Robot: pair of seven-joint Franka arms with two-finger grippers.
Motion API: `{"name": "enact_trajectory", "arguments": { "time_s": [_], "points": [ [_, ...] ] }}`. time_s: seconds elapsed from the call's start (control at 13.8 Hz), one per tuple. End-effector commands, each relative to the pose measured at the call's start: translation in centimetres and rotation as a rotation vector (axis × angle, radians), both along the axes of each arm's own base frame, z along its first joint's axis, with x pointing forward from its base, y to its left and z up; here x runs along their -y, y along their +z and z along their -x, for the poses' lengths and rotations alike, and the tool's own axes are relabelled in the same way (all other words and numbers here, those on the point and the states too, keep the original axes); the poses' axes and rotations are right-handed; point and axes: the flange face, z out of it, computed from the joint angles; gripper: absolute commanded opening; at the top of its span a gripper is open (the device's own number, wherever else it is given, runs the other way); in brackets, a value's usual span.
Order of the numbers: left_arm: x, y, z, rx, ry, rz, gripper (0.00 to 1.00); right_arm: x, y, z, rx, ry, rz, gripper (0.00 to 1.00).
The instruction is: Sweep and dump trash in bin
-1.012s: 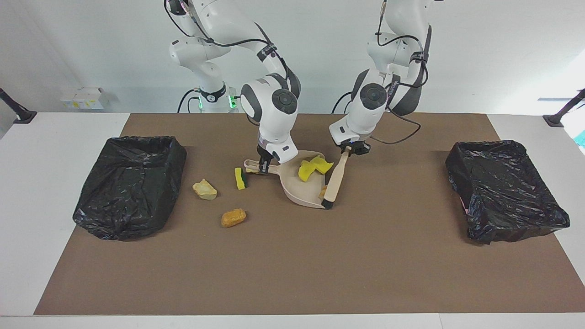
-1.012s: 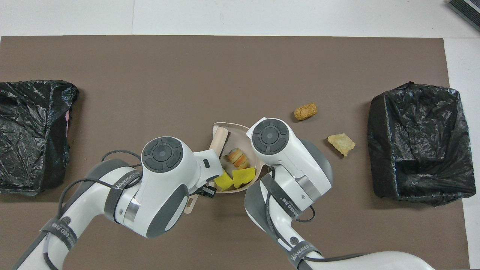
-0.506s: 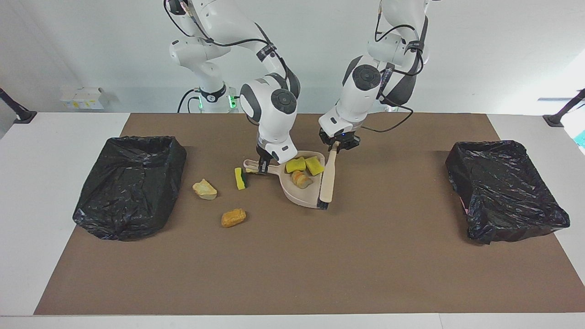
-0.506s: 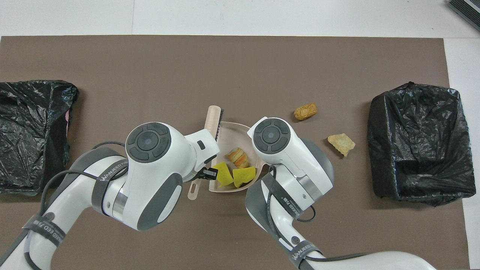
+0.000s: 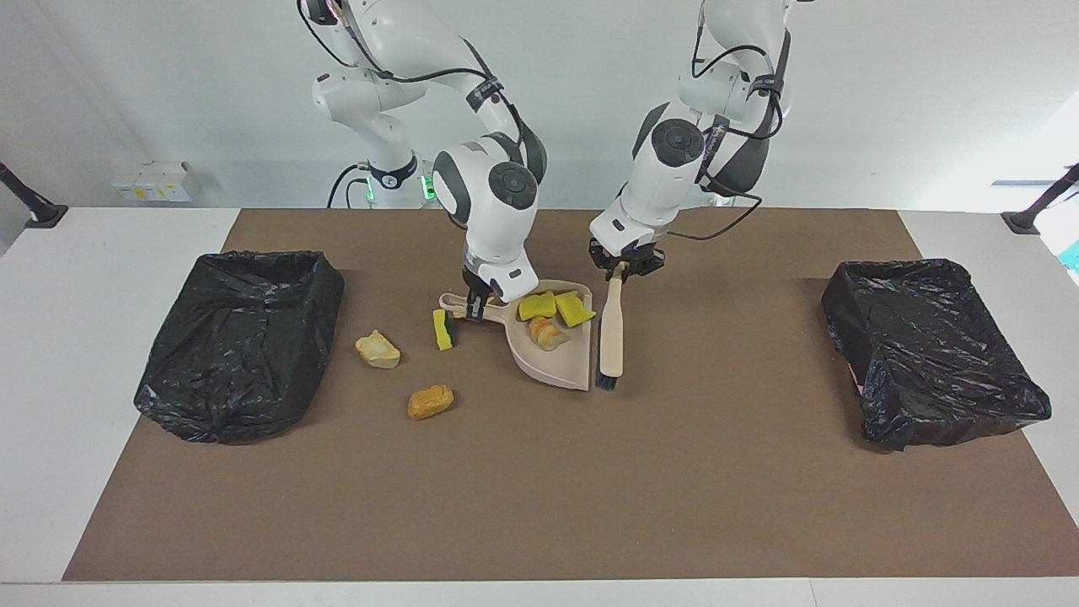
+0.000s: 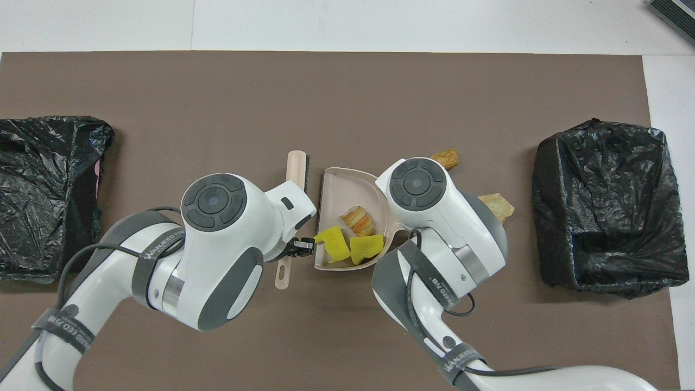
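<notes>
the right tool is clamped on the dustpan handle; the left tool is closed around the brush handle, brush just beside the pan. two yellow sponges and a bread lump lie in the pan. a green-backed sponge, a tan lump and an orange lump lie on the tabletop toward the right arm's bin.

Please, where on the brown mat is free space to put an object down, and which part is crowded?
Free: the wide strip of mat farthest from the robots, running from one bin to the other bin; also the patch between the brush and that second bin. Crowded: the middle, around the dustpan, and the loose trash pieces beside the first bin.
</notes>
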Motion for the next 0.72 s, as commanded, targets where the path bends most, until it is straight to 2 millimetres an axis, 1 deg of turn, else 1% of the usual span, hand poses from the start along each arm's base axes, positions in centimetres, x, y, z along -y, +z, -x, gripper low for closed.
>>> {"name": "enact_trajectory", "arguments": {
  "time_s": [0.0,0.07,0.14,0.22,0.29,0.36,0.51,0.65],
  "points": [
    [-0.9,-0.1,3.3,-0.028,0.037,-0.027,0.0,2.7,3.5,-1.3,-0.026,0.037,-0.037,0.0],
    [-0.6,-0.6,5.2,-0.028,0.024,-0.033,0.0,4.2,4.2,-1.8,-0.043,0.056,-0.052,0.0],
    [-0.1,-1.2,7.4,-0.019,0.007,-0.033,0.0,6.1,5.0,-2.2,-0.051,0.072,-0.065,0.0],
    [-0.2,-1.9,9.6,0.005,-0.001,-0.027,0.0,7.7,5.8,-2.4,-0.063,0.091,-0.071,0.0],
    [0.0,-2.5,12.2,0.034,-0.013,-0.017,0.0,9.7,6.9,-2.7,-0.074,0.115,-0.076,0.0],
    [0.3,-2.9,14.3,0.047,-0.02,-0.014,0.0,11.4,7.7,-3.0,-0.083,0.136,-0.08,0.0],
    [1.6,-2.9,17.9,0.044,-0.012,-0.03,0.0,15.2,9.5,-3.5,-0.104,0.17,-0.089,0.0],
    [3.0,-2.9,21.2,0.046,-0.007,-0.043,0.0,19.4,10.8,-3.5,-0.112,0.193,-0.101,0.0]
  ]
}}
